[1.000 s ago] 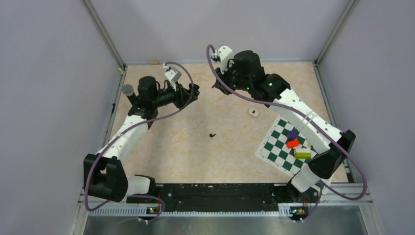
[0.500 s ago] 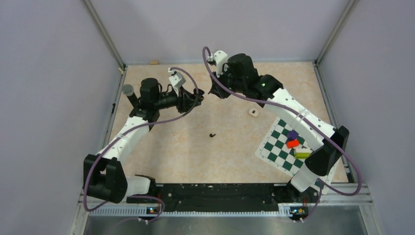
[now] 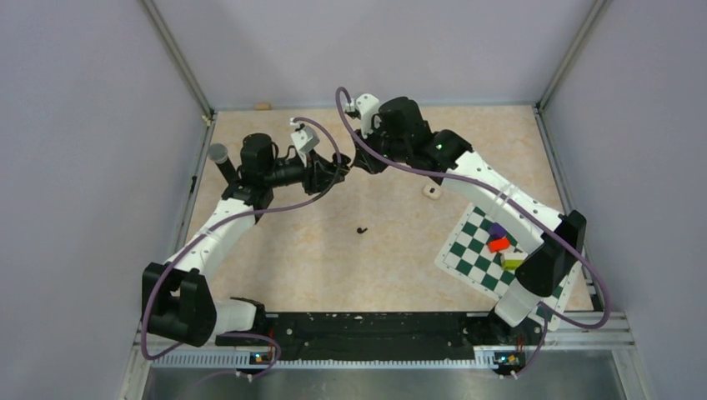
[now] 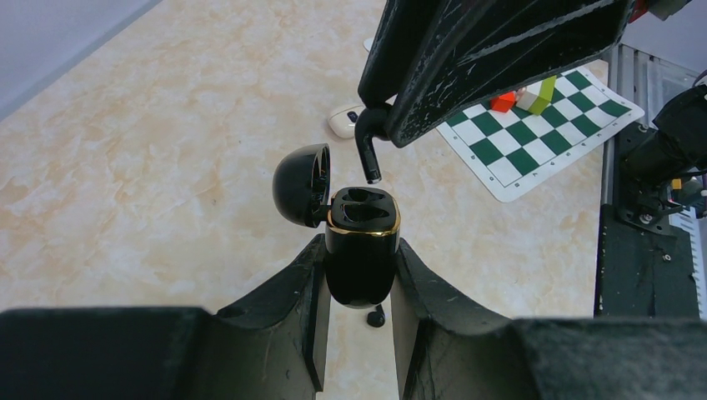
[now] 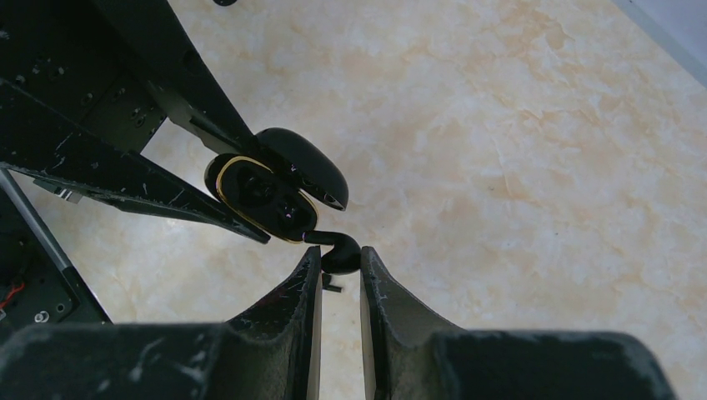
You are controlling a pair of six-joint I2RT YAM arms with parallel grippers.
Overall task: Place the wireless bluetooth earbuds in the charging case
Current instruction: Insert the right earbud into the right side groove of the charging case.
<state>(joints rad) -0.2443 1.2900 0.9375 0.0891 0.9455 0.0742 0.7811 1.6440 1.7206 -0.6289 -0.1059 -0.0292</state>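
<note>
robot lab test cell: grey partition walls (image 3: 75, 125), metal frame posts (image 3: 179, 62), checkerboard mat (image 3: 471, 250), marbled tabletop (image 3: 333, 267).

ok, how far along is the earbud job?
Done: the charging case is clamped in the left gripper, lid open.
In hand: the right gripper is shut on one earbud, stem aimed at the case mouth. Both slots look empty.
Left: seat it, then fetch the second earbud from the table and insert it.
</note>
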